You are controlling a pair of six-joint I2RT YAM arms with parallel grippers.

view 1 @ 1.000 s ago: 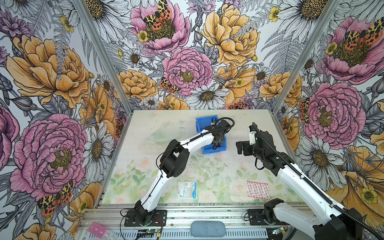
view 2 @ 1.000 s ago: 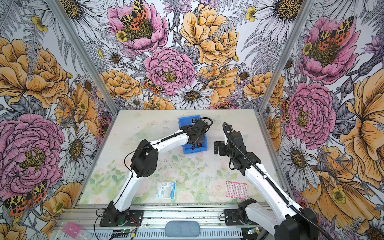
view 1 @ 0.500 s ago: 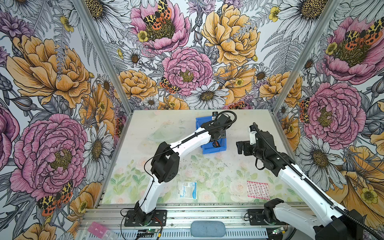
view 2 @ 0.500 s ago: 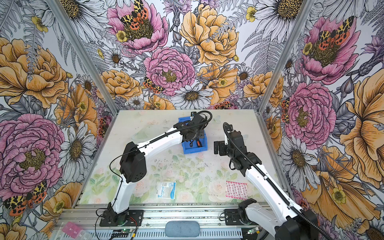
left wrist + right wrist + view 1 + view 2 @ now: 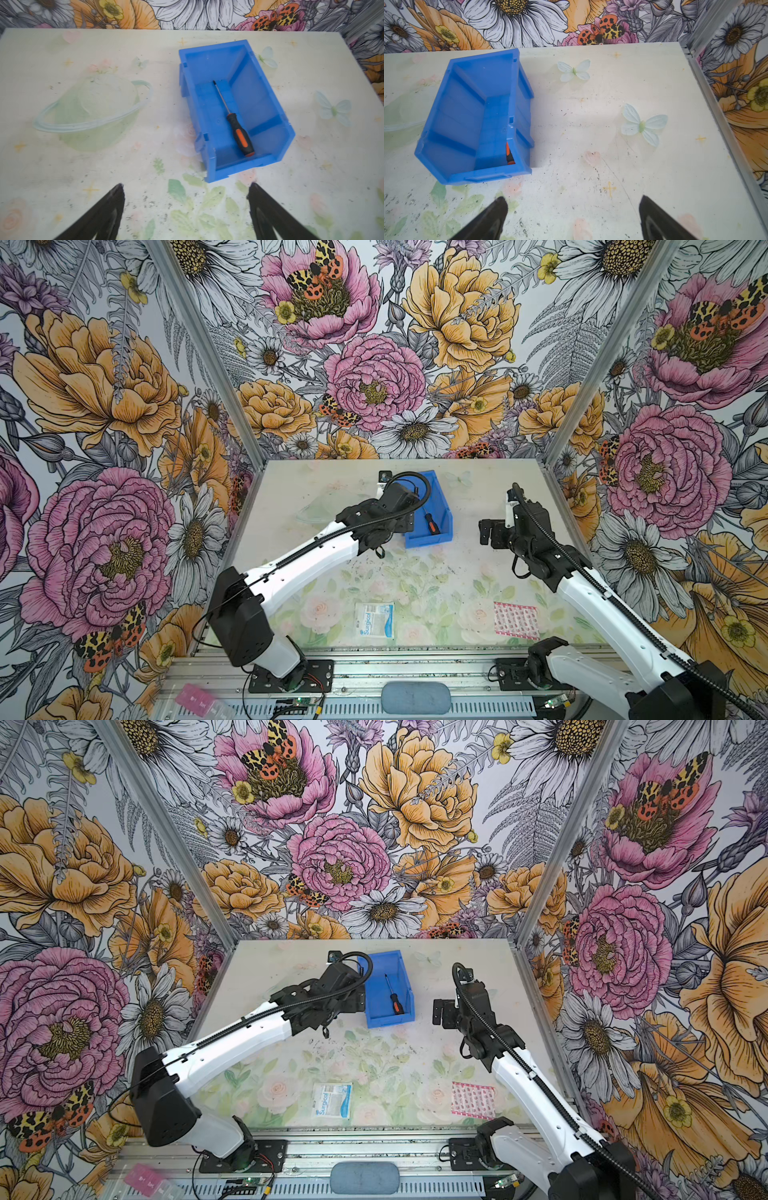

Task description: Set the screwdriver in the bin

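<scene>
From where I stand the job looks done: the screwdriver (image 5: 232,122) lies flat on the floor of the blue bin (image 5: 259,99), its thin shaft pointing toward the back wall and its orange-tipped handle resting just behind the lowered front lip. Both top views agree, with the screwdriver (image 5: 394,995) wholly inside the walls. The left gripper (image 5: 186,187) hangs just to the left of the bin, its jaws spread wide apart with nothing between them. The right gripper (image 5: 573,199) sits off to the bin's other side, clear of it, jaws likewise apart and empty. What worries me is the left arm's way out. In a top view its wrist and looping black cable (image 5: 419,489) overlap the bin's near side wall, and I cannot tell how much air lies between them. If the arm swings away low, a finger or that cable could catch the rim. The bin looks light and sits loose on the table (image 5: 311,187), so a snag would drag or tip it. The handle lies right at the low lip, so a tilt forward could roll the tool back out. A careless sweep from the right arm could knock the bin the same way, so I would lift straight up first
</scene>
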